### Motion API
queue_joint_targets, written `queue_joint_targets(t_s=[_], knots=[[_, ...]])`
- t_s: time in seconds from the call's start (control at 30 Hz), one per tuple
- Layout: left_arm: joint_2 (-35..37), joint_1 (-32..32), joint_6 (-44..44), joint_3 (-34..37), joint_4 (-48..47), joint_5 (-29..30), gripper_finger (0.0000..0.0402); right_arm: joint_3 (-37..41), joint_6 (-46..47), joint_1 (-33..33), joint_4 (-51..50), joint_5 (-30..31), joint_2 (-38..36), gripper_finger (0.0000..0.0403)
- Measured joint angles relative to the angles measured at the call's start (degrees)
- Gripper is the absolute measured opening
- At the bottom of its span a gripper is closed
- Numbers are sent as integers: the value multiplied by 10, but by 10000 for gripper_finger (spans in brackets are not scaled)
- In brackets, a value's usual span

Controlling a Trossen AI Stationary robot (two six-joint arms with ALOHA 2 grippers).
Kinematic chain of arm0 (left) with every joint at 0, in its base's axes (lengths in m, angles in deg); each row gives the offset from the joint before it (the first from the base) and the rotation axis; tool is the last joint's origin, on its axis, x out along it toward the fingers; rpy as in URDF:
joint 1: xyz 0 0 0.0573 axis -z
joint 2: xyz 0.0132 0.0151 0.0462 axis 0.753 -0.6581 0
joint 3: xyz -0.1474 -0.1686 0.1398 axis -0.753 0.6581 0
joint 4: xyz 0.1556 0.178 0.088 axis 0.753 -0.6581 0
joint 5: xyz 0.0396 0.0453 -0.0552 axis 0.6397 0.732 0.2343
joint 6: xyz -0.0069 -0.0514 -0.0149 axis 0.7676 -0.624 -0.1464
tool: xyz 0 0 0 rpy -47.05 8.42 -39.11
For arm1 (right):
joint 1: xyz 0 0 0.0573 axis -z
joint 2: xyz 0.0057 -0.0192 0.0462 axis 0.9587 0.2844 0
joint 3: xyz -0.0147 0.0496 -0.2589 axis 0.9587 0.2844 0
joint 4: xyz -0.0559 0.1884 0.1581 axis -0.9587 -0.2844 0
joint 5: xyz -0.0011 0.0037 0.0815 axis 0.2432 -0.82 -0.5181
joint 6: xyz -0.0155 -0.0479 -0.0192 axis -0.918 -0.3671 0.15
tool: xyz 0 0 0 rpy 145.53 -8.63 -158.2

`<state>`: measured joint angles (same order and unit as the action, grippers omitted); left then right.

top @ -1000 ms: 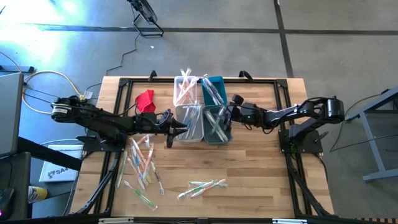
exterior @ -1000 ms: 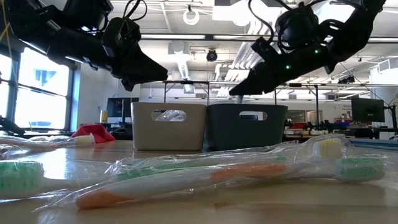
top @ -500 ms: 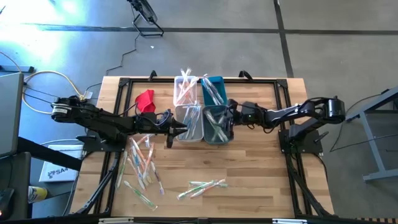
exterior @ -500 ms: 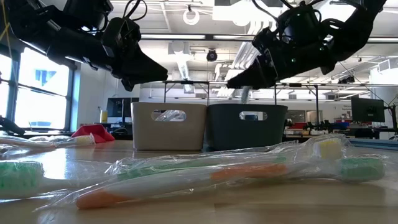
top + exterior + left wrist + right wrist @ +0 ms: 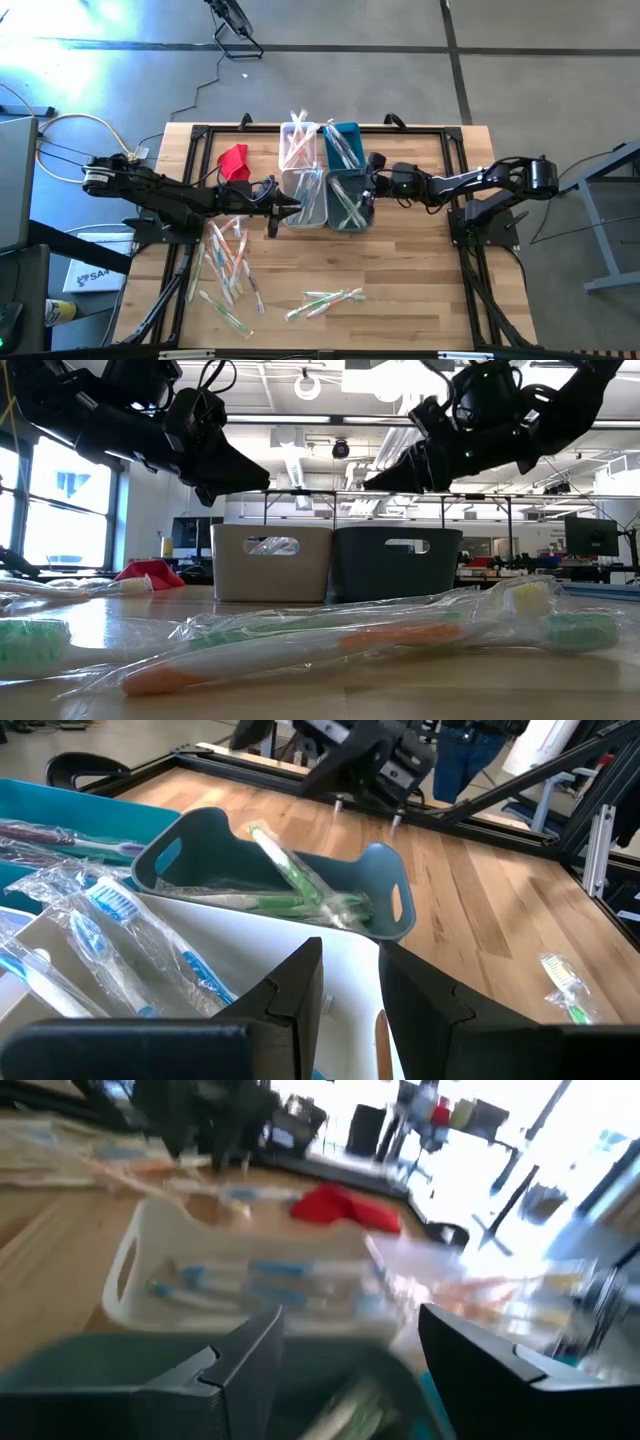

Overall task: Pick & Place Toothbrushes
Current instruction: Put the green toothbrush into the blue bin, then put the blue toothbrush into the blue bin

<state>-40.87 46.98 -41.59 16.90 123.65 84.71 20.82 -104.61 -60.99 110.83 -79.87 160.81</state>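
The high view shows the whole worktop (image 5: pixel 400 270) from above, and there one can see the loose toothbrushes (image 5: pixel 228 262) scattered on the left front part, with a smaller group (image 5: pixel 325 300) lying nearer the middle front. A red cloth (image 5: pixel 235 161) lies at the back left. The left gripper (image 5: pixel 296 207) hangs at the left edge of the front white bin (image 5: pixel 312 200); the left wrist view shows its jaws standing only slightly apart, with nothing between them, above this bin where blue-handled brushes (image 5: pixel 110 935) lie in their wrappers. The same view shows green-handled brushes (image 5: pixel 295 885) inside the front teal bin (image 5: pixel 385 905), which the low view cannot show, because there only the bin walls are visible. Behind these two bins the high view shows another white bin (image 5: pixel 298 143) and another teal bin (image 5: pixel 342 142), both with brushes sticking out. The right gripper (image 5: pixel 370 190) is over the right edge of the front teal bin; its wrist view shows the jaws spread wide and empty above the bin. The low view shows both grippers well above the bins, and wrapped brushes (image 5: pixel 330 640) lying close to the camera.
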Motion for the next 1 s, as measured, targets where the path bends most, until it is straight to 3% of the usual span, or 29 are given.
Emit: queue_joint_targets(t_s=[0.27, 0.53, 0.83, 1.0], knots=[[0, 0, 0, 0, -2, 0, 100, 0, -13, -2, 35, 1, -17, 228], [0, 0, -1, 0, 0, 0, 100, 0, 68, -30, -44, -5, -82, 227], [0, 0, -5, 0, 0, 0, 100, 0, 134, -72, -51, -98, -101, 227], [0, 0, -77, 0, 0, 0, 100, 0, 134, -94, -51, -105, -101, 227]])
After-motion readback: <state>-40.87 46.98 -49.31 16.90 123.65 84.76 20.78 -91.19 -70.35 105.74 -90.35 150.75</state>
